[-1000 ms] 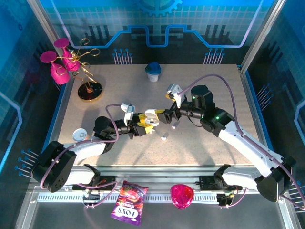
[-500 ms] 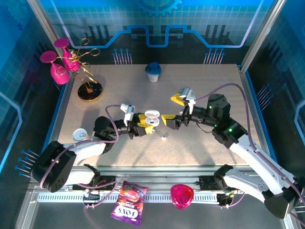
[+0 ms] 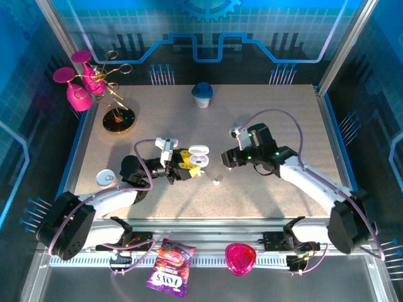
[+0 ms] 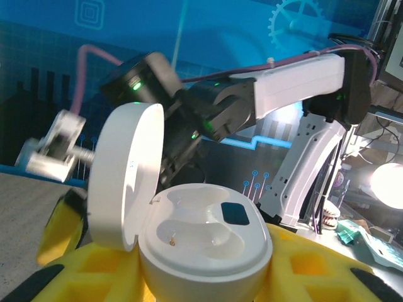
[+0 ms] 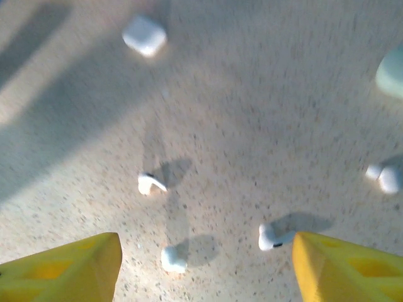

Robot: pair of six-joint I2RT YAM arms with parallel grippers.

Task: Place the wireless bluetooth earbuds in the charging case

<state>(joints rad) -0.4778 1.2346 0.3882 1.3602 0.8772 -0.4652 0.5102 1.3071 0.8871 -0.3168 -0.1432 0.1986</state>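
My left gripper (image 3: 191, 162) is shut on the white charging case (image 4: 208, 236), held between its yellow fingers (image 4: 60, 233). The lid (image 4: 123, 179) stands open and both wells show empty. My right gripper (image 5: 201, 270) hangs open well above the table, right of the case, fingertips pointing down (image 3: 227, 160). Three tiny white earbuds lie on the table under it: one (image 5: 173, 258) between the fingertips, one (image 5: 274, 236) in view beside the right fingertip (image 5: 346, 264), one (image 5: 149, 184) farther off. In the top view one earbud (image 3: 216, 182) shows below the grippers.
A blue cup (image 3: 202, 94) stands at the back; a gold stand with pink glasses (image 3: 116, 119) is at the back left. A white disc (image 3: 106, 178) lies near the left edge. Other small white pieces (image 5: 144, 34) (image 5: 384, 178) and a mint case (image 5: 393, 72) lie nearby.
My right arm has swung back and dropped lower over the earbuds, its jaws somewhat narrower. The left gripper has kept the open case nearly still.
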